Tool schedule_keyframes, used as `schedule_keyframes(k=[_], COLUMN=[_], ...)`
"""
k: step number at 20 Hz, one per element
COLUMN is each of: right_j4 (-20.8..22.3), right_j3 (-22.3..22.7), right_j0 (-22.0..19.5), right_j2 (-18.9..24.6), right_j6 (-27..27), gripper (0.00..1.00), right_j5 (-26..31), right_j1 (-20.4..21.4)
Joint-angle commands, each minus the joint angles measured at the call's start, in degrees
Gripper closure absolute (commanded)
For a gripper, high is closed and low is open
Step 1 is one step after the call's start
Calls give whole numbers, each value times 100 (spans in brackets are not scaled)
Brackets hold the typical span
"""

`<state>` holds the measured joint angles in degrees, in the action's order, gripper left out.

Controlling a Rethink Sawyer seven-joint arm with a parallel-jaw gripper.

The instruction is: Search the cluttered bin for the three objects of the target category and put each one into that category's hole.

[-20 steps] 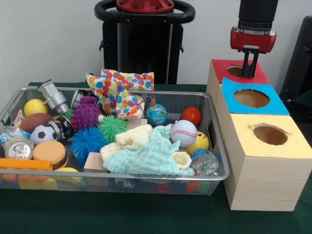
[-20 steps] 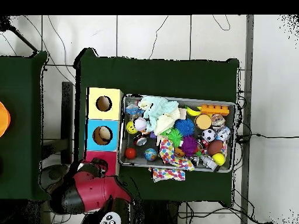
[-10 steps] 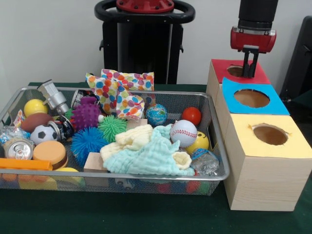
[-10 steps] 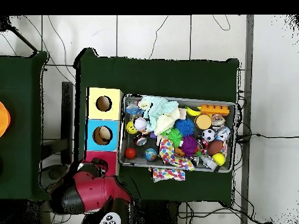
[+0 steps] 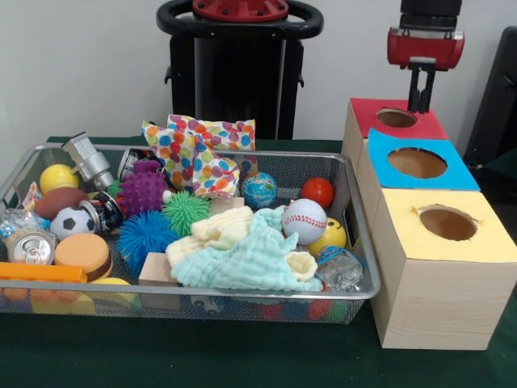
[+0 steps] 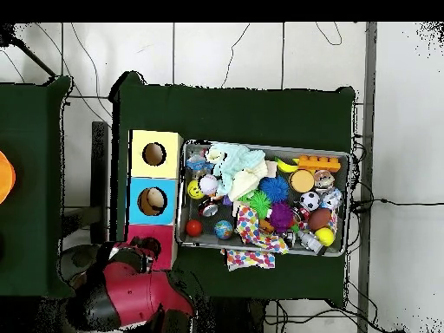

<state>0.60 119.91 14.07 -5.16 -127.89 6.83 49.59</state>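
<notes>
The gripper (image 5: pixel 420 103) hangs above the red box (image 5: pixel 396 120), over the far edge of its round hole; its two dark fingers (image 5: pixel 421 87) point straight down, close together, holding nothing and touching nothing. The blue box (image 5: pixel 418 164) and yellow box (image 5: pixel 447 224) stand in a row nearer the camera, each with an open hole. To their left the wire basket (image 5: pixel 359 242) holds the clutter: a baseball (image 5: pixel 304 221), a small red ball (image 5: pixel 317 191), a globe ball (image 5: pixel 258 190), spiky balls, pale cloths (image 5: pixel 242 255) and a can. From overhead the red arm (image 6: pixel 130 295) covers part of the red box, hiding the fingers, while the front view shows them plainly
</notes>
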Motion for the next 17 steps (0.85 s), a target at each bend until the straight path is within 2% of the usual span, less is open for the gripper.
schedule_keyframes(k=[1,2,4,9,17], right_j4=[111,71,56,63,123], right_j3=[236,203,161,184,185], right_j0=[-140,-156,-226,-443,-426], right_j2=[37,45,90,216,141], right_j6=[-212,-184,-160,-198,-305], gripper=[100,100,100,100,100], right_j5=[1144,1368,1461,1335,1340], right_j1=[785,891,919,849,815])
